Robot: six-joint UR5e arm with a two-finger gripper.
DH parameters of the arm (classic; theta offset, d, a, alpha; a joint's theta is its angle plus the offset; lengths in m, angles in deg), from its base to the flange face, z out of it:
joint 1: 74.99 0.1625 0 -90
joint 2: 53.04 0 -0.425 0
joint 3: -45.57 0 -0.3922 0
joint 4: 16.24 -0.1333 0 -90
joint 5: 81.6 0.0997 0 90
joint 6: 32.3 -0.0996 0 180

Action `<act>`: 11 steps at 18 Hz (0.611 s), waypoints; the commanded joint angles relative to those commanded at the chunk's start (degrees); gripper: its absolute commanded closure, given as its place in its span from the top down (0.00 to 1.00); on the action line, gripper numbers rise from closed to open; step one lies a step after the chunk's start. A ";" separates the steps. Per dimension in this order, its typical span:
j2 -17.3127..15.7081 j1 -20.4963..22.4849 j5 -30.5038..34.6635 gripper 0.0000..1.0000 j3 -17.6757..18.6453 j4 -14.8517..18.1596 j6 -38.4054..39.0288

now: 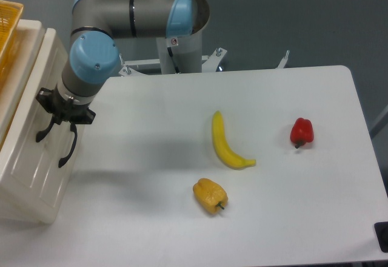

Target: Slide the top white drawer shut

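The top white drawer (43,67) is at the left edge, pushed almost flush into its white cabinet, with only a narrow strip of its inside showing along the left. Its black curved handle (40,135) hangs on the panelled front. My gripper (54,113) presses against that front just above the handle. Its fingers are against the panel, and I cannot tell whether they are open or shut. The lower drawer's black handle (66,150) shows just to the right.
A yellow woven basket (8,27) sits on top of the cabinet at the far left. On the white table lie a banana (227,142), a yellow bell pepper (210,195) and a red bell pepper (301,131).
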 joint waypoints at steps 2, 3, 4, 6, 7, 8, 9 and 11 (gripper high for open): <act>0.00 0.00 0.00 0.05 -0.35 0.00 0.00; 0.00 0.00 0.00 0.06 -0.35 0.00 0.00; 0.09 0.09 0.09 0.10 -0.35 0.00 0.00; 0.00 1.22 0.44 0.23 -0.35 0.00 0.00; -0.09 2.97 0.70 0.31 -0.35 0.00 0.00; -0.17 5.25 0.79 0.39 -0.35 -0.09 0.00; -0.17 7.45 1.05 0.44 -0.35 -0.17 -0.09; -0.09 12.02 2.54 0.57 -1.05 -0.26 -0.44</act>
